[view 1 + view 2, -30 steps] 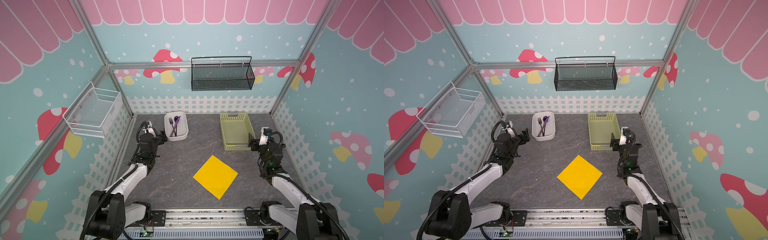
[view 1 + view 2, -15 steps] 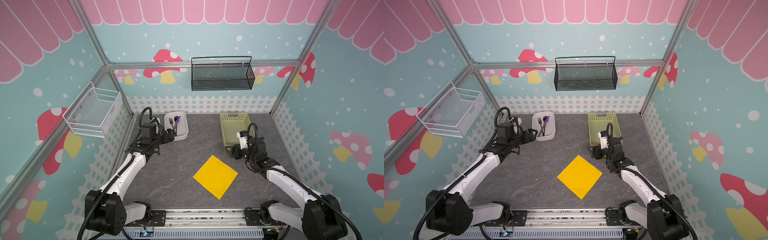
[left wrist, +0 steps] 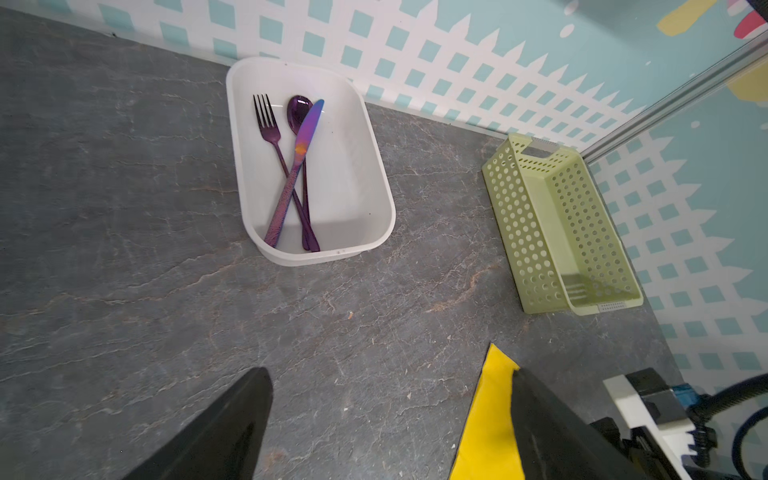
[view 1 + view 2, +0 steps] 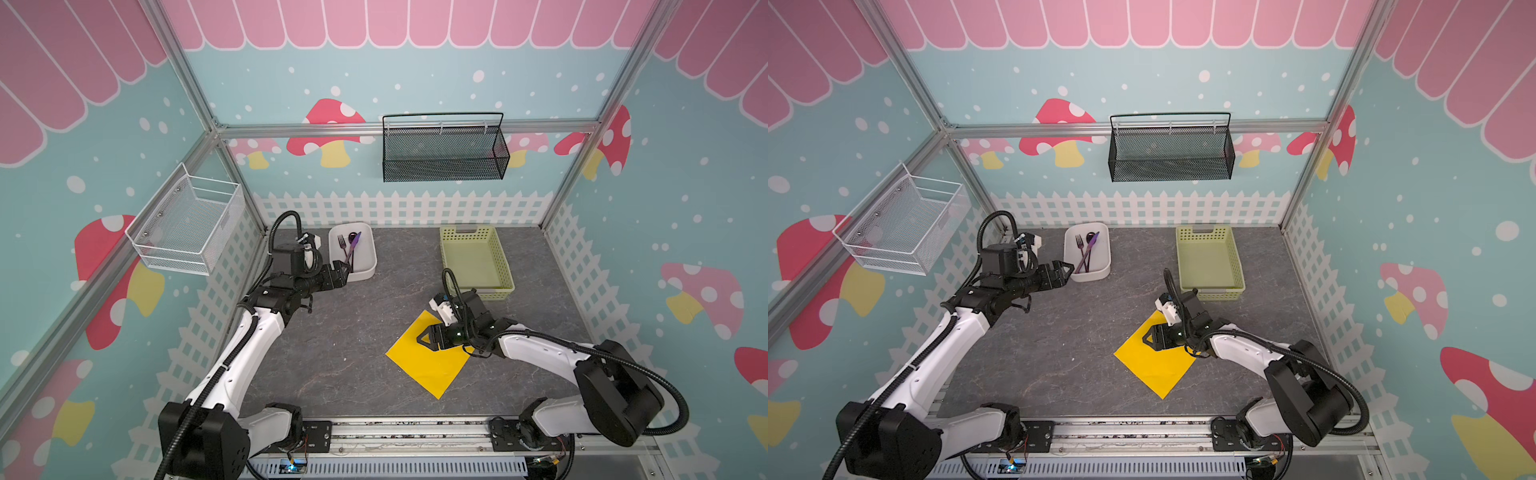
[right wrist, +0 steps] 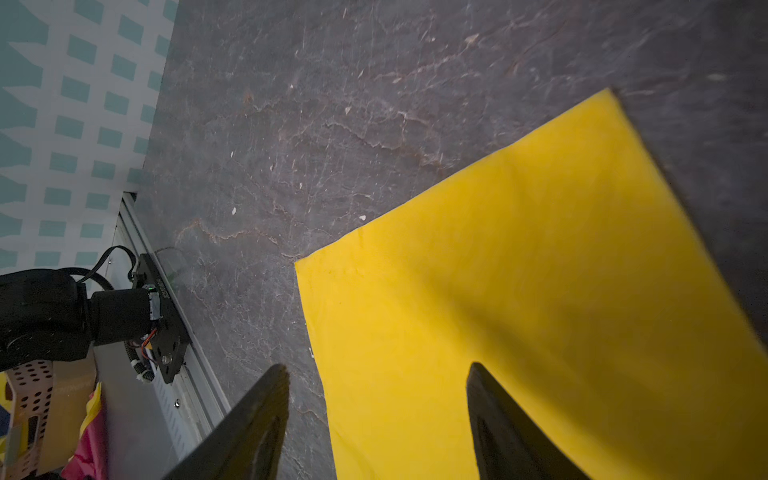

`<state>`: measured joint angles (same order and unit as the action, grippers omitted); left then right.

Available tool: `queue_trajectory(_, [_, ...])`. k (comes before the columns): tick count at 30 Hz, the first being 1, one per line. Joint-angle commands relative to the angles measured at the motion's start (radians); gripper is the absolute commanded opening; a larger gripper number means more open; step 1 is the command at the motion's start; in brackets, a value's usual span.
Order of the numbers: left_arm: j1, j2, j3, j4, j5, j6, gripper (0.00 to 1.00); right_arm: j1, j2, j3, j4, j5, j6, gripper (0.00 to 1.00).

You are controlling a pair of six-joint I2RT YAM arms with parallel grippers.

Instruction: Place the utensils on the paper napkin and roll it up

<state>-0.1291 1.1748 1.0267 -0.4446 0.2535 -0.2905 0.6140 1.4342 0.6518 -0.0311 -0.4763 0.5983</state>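
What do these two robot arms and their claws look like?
The left arm and right arm have glossy white shells between chunky black joints, with a ribbed black hose looping along each. The left gripper and right gripper are black, each with two pointed wedge-shaped fingers. A small white camera block sits on each wrist.

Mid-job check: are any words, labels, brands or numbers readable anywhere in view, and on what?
No text can be read anywhere in these views.
Small pale print on the black mount plate by the rail: too blurred to read.
Plain, no markings: paper napkin, utensils, white tray, green basket.
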Motion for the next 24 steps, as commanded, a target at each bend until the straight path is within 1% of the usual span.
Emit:
queue_trajectory(1, [0.005,-0.037,-0.015,-0.039,-0.059,0.040,0.91,0.028,0.058,0.030,0.055,-0.026,0.058,0.69])
queue_trajectory(8, [0.006,-0.072,-0.026,-0.014,-0.043,0.028,0.91,0.046,0.134,0.032,0.116,-0.009,0.089,0.68])
queue_trajectory(12, [0.006,-0.081,-0.031,-0.013,-0.055,0.033,0.91,0.048,0.184,0.042,0.135,-0.013,0.091,0.67])
queue_trajectory(24, [0.007,-0.058,-0.032,-0.013,-0.048,0.031,0.91,0.058,0.280,0.085,0.221,-0.027,0.136,0.66])
